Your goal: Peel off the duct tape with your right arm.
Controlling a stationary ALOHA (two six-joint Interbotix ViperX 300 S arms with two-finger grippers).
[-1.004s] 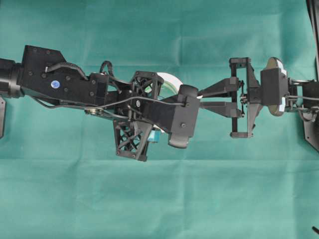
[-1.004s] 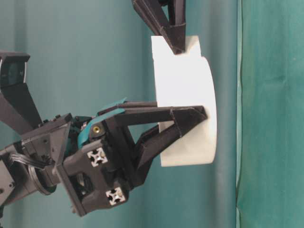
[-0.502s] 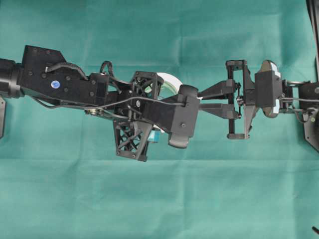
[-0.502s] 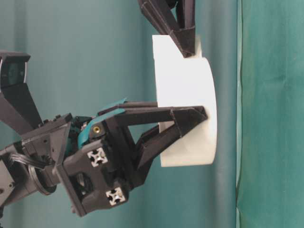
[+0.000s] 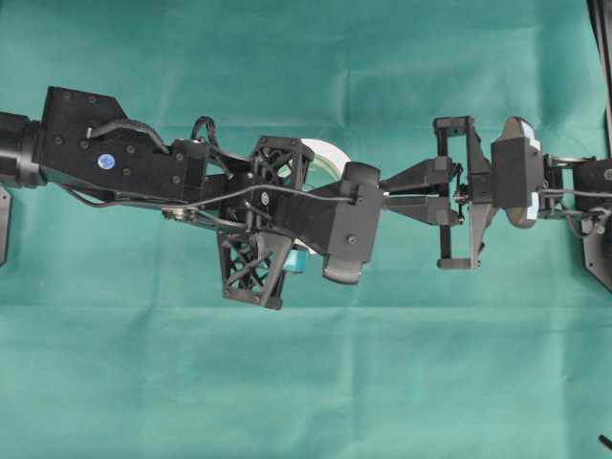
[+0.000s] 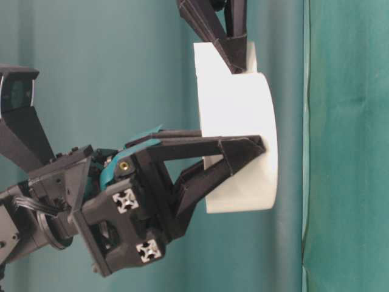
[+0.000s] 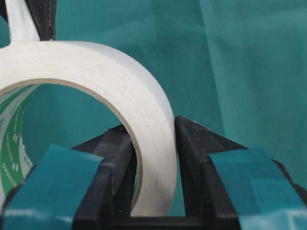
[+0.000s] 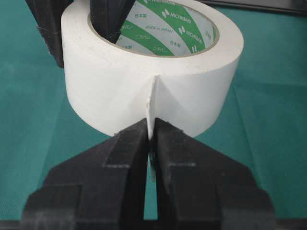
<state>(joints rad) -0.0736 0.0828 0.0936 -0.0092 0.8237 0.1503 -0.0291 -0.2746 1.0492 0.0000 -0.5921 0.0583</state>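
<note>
Tape first: the duct tape (image 8: 152, 67), a wide white roll with a green-printed core, is held between the 2 arms above the green cloth (image 5: 306, 382) of the bench. In the right wrist view it lies with its open core facing up, the green lettering readable inside.

Left gripper (image 7: 152, 143) holds the roll by its wall. In the left wrist view 1 black finger sits inside the core and the other against the outer white face, so the jaws stand narrowly apart with the tape wall clamped between them. Both fingers carry teal strips (image 7: 53, 182) on their backs. From bench level the same gripper (image 6: 240, 155) reaches in from the lower left and bites the near rim of the roll (image 6: 240, 121).

Right gripper (image 8: 150, 139) has its plain black pointed fingers pressed together on the loose tab (image 8: 151, 103), a thin white flap that stands out from the roll's outer face and runs down between the fingertips. The jaws are closed on that tab, with only the tape's thickness between them. In the overhead view the right gripper (image 5: 387, 189) comes in from the right and meets the left arm's wrist housing (image 5: 349, 229), which hides most of the roll; only a curved white-and-green edge (image 5: 323, 158) shows beside the housing.

At bench level the right fingers enter from the top and touch the roll's upper edge at the tab.
</note>
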